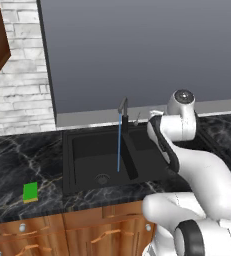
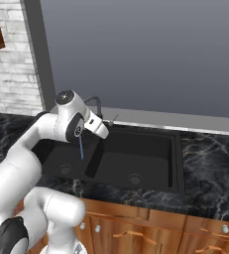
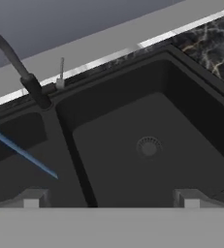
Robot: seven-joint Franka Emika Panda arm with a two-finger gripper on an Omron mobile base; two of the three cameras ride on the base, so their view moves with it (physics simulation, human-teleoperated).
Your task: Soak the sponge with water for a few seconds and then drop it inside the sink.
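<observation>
The sponge [image 1: 30, 192] is seen lying flat on the dark marble counter [image 1: 17, 160], near the counter's front edge and well to the left of the sink [image 1: 67, 165] — nothing stands between the two. The water [image 1: 119, 142] is seen falling as a thin blue stream from the faucet [image 1: 122, 106] into the left basin, close beside the central divider [image 1: 132, 157]. The hand [image 3: 111, 201] is held over the sink above the right basin, and its two fingertips [image 3: 32, 198] are set wide apart with nothing between them. Through the hand's camera the right basin's round drain [image 3: 148, 146] is seen in the middle of an open floor, walled on the sides in view by the dark rim; the stream is seen crossing the neighbouring basin just past the divider. The arm's elbow is raised over the sink's right half, so the left basin and the stretch of counter towards the sponge are left open.
</observation>
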